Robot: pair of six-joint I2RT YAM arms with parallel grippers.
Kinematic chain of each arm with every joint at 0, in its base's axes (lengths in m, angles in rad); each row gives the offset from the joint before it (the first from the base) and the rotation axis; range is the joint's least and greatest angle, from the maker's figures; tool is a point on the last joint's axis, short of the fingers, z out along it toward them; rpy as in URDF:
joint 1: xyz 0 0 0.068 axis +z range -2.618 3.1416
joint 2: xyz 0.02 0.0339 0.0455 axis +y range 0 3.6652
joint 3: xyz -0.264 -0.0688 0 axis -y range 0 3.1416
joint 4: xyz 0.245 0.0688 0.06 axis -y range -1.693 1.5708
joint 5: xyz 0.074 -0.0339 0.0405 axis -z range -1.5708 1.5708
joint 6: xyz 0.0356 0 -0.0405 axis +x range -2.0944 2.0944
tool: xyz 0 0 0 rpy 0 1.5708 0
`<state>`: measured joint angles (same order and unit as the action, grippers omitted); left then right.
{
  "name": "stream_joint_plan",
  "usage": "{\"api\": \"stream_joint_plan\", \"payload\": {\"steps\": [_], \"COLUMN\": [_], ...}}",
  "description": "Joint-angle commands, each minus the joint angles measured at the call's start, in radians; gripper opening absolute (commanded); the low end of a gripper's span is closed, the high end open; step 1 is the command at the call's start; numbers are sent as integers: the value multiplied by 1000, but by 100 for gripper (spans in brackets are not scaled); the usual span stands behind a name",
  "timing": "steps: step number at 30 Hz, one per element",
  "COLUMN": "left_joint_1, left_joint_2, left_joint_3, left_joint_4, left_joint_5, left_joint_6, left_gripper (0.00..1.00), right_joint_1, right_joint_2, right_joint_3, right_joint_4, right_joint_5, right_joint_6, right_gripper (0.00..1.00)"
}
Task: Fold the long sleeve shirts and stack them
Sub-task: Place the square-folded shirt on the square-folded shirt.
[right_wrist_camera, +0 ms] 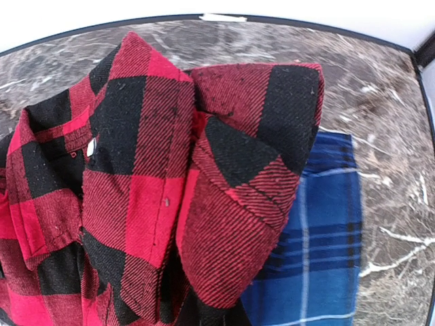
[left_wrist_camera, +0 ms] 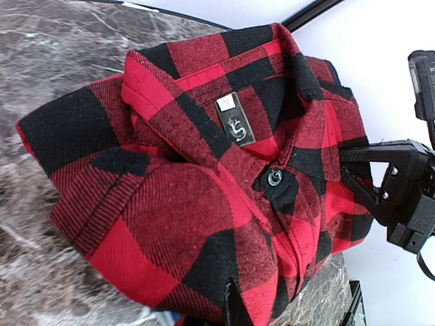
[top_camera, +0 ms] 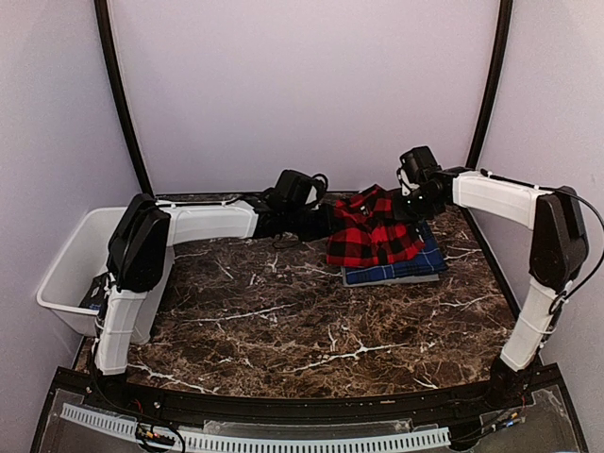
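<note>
Nearest the lens, a white slotted strip (top_camera: 264,439) is seen along the near edge, w/ both arm bases bolted just behind it. Beyond them a dark marble-patterned tabletop (top_camera: 283,321) is shown.

At the tabletop's left edge an open-topped white bin (top_camera: 64,257) is placed. A dark item (top_camera: 94,293) w/ a bit of blue on it is glimpsed inside. It is mostly hidden by the left arm, so it can't be identified.

Toward the far right corner a blue plaid shirt (top_camera: 406,269) w/ thin white lines is laid flat & folded on the tabletop. A red-and-black shirt (top_camera: 373,238) is bunched over its far part, w/ blue left showing along the near & right sides.

The red-and-black shirt is gripped from both sides. The left gripper (top_camera: 328,224) is pressed together on fabric at its left side. The right gripper (top_camera: 408,209) is pinched onto fabric at its far right side.

In the left wrist view the collar is seen up close, w/ a small woven label (left_wrist_camera: 234,120) inside the neck & a dark button (left_wrist_camera: 274,178) just below. In the right wrist view a thick fold of red check is draped over the blue plaid.
</note>
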<state>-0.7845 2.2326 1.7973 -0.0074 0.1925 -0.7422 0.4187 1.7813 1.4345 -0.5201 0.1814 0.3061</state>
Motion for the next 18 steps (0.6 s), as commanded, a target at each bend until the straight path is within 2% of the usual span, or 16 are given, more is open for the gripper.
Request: {"api": "stream_joint_plan", "payload": {"steps": [1,10,18], "left_joint_1": [-28,-53,-77], "left_joint_2": [26,96,91], "left_joint_3": [98,180,211], "left_joint_4": [91,108,98], "left_joint_5": [53,74,92], "left_joint_6": [-26,-61,-80], "left_gripper": [0,0,0], "right_joint_1": [-37,-117,-134], "right_joint_2": [-77,-108,-121], "right_joint_3": [-48,-108,-63], "right_joint_4": [47,54,22], "right_joint_5": [6,-24,-56], "right_joint_6": [-18,-40,-51], "right_gripper": [0,0,0]}}
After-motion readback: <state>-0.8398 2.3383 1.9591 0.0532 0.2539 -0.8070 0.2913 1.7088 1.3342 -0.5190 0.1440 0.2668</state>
